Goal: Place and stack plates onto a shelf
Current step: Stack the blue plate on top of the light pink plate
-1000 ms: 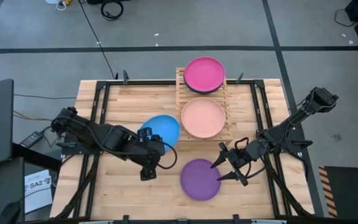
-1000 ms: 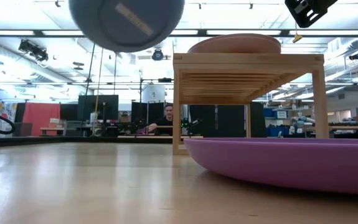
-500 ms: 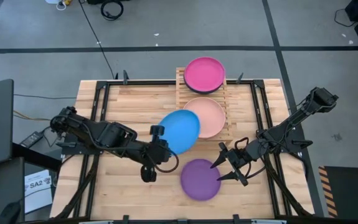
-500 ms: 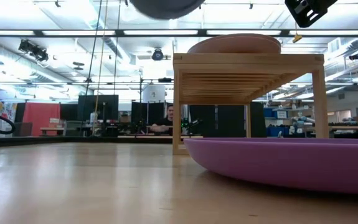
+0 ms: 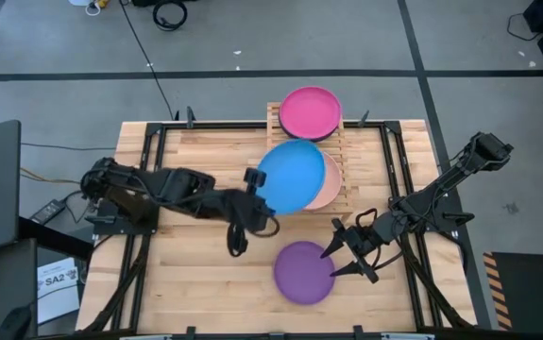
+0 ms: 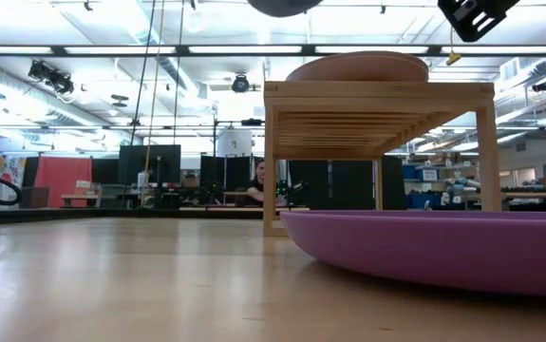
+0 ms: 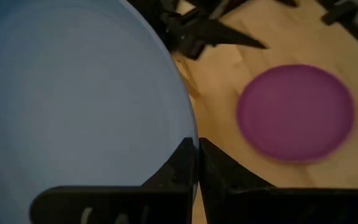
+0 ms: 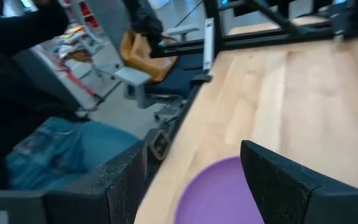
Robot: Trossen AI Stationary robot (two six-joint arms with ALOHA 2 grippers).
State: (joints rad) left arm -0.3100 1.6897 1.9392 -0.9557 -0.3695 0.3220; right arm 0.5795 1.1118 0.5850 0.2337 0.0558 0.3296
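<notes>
My left gripper (image 5: pixel 255 179) is shut on a blue plate (image 5: pixel 293 177), which hovers above the salmon plate (image 5: pixel 331 187) on the near tier of the wooden shelf (image 5: pixel 273 121). A magenta plate (image 5: pixel 310 111) lies on the shelf's far tier. A purple plate (image 5: pixel 303 273) rests flat on the table near the front edge. My right gripper (image 5: pixel 338 257) stands open high above the purple plate's right rim, touching nothing. In the low view only the blue plate's underside (image 6: pixel 286 5) shows, at the top edge. My left gripper pinches the blue plate's rim (image 7: pixel 188 127) between its two fingers, on the side of the plate toward the table's left. The fingers come from the table's left, slanting down. The plate is lifted clear and about level over the salmon plate.
The shelf stands at the table's far middle, raised on legs (image 6: pixel 486 157). Black frame rails (image 5: pixel 153 161) run along the table's left and right sides. Bare wood lies at the table's near left (image 5: pixel 186 283). A person sits beyond the table (image 6: pixel 258 180), and another shows in the right wrist view (image 8: pixel 35 112).
My left gripper has gone up and toward the table's right and far side with the blue plate, rolling as it went. The plate, tilted a second ago beside the shelf, now lies about level over the salmon plate.
</notes>
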